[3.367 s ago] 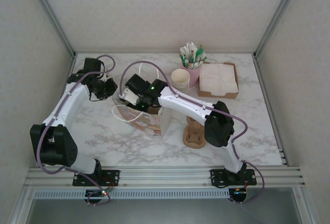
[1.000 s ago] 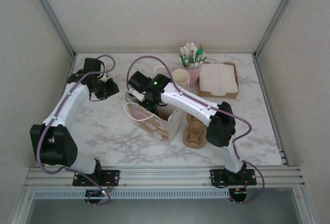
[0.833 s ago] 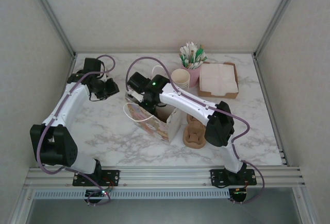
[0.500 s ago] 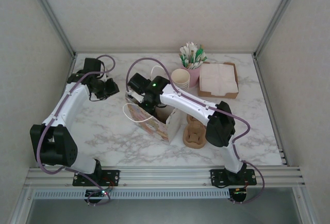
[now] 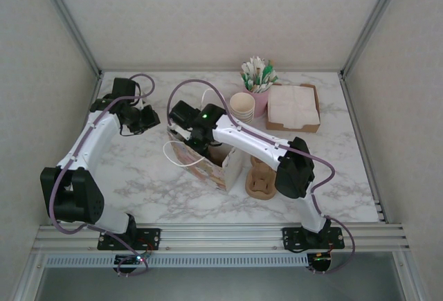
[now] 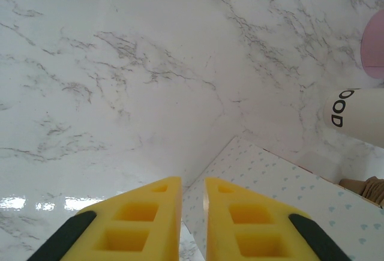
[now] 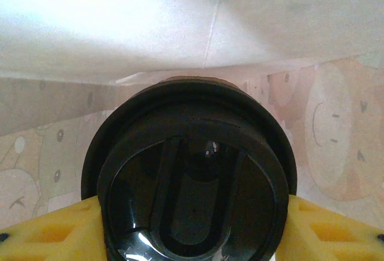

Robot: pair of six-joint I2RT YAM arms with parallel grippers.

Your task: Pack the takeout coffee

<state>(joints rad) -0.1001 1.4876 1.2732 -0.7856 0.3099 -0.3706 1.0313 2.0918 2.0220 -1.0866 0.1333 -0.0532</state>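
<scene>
The takeout coffee (image 7: 192, 183) shows as a cup under a black lid, with its body hidden below. My right gripper (image 7: 192, 219) is shut on it, a yellow finger (image 7: 48, 231) at each side. The cup hangs inside the white paper bag (image 7: 150, 33). From above, the right gripper (image 5: 197, 138) reaches down into the open bag (image 5: 208, 164) at mid table. My left gripper (image 5: 143, 118) hovers left of the bag. Its fingers (image 6: 144, 219) stand shut with only a thin slit and nothing between them. The bag's heart-printed side (image 6: 270, 189) lies just beyond them.
A stack of beige cups (image 5: 242, 105), a pink cup of sticks (image 5: 259, 93) and a brown napkin tray (image 5: 293, 106) stand at the back. A brown pulp carrier (image 5: 260, 180) lies right of the bag. A bag handle (image 5: 173, 156) loops out to the left.
The right wrist and the bag have shifted slightly to the right, with the gripper still down inside the bag. The left arm has not moved.
</scene>
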